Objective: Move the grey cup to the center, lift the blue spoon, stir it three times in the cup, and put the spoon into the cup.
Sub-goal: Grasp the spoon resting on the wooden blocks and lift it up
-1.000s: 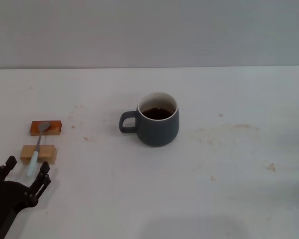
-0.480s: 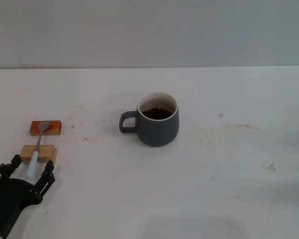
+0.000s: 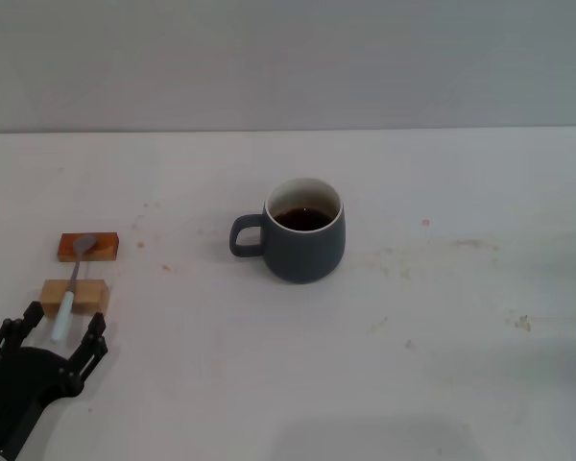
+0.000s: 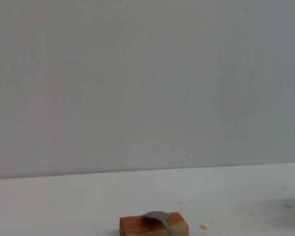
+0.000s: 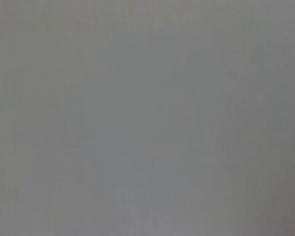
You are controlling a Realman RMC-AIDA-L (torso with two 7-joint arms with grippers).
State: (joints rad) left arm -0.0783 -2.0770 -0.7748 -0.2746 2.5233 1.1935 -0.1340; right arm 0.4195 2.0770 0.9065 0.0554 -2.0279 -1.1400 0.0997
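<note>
Nearest the robot, at the lower left of the head view, the black left gripper (image 3: pixel 56 329) hovers low over the white table (image 3: pixel 442 365), its fingers (image 3: pixel 94 338) spread apart and holding nothing. The pale end of the spoon's handle lies between the fingers, just behind the fingertips, without any visible contact.

Mostly beyond it rests the blue spoon (image 3: pixel 70 290), a slim teaspoon with a pale light-blue handle and a grey metal bowl. It bridges two small blocks: its handle crosses the light wooden block (image 3: pixel 74 295) nearer the gripper, and its bowl sits on the reddish-brown wooden block (image 3: pixel 88 247) farther off. In the left wrist view the reddish-brown block (image 4: pixel 154 225) appears low in the picture with the spoon's grey bowl (image 4: pixel 158 217) lying on top.

Farther out, near the middle of the table and well apart from the spoon, stands the grey cup (image 3: pixel 304 242), a rounded dark slate-grey ceramic mug, upright, white inside, holding dark liquid, its loop handle pointing toward the robot's left.

The right gripper does not appear in any view; its wrist camera shows only a plain grey surface.
</note>
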